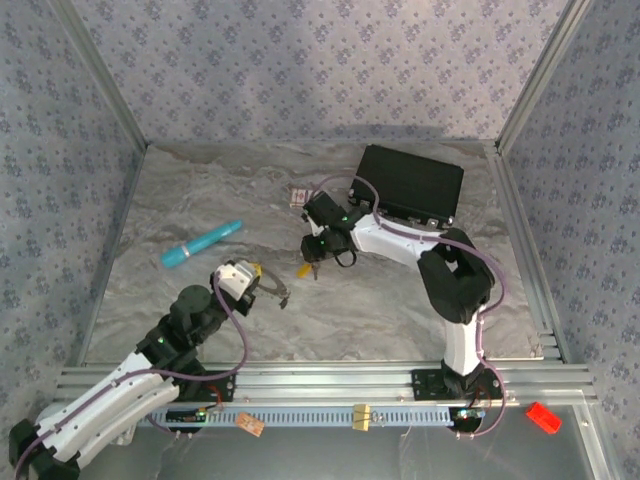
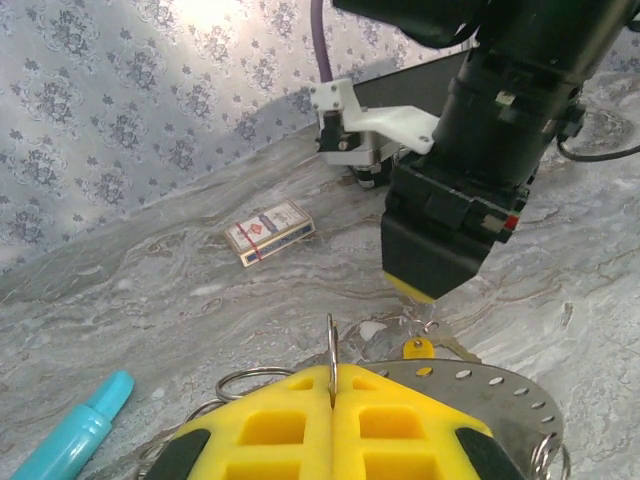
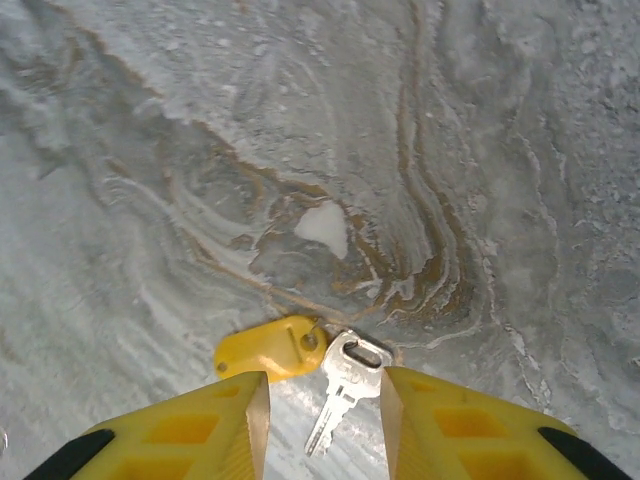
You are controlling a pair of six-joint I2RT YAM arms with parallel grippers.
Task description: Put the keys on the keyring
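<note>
My left gripper (image 2: 333,375) is shut on the keyring (image 2: 331,345), a thin silver loop standing edge-on between the yellow pads. A second loop (image 2: 245,378) and a perforated silvery plate (image 2: 500,385) hang beside it. In the top view the keyring (image 1: 276,289) sticks out right of the left gripper (image 1: 258,281). The keys lie flat on the table: a silver key (image 3: 348,385) and a yellow-headed piece (image 3: 270,347) next to it. My right gripper (image 3: 325,400) hovers over them, open, with the silver key between its fingers. From above, the right gripper (image 1: 314,257) sits over the keys (image 1: 305,268).
A teal pen-like stick (image 1: 203,243) lies at the left. A small red-and-white box (image 1: 298,196) sits at the back, and a black case (image 1: 412,183) at the back right. Patterned walls close in three sides.
</note>
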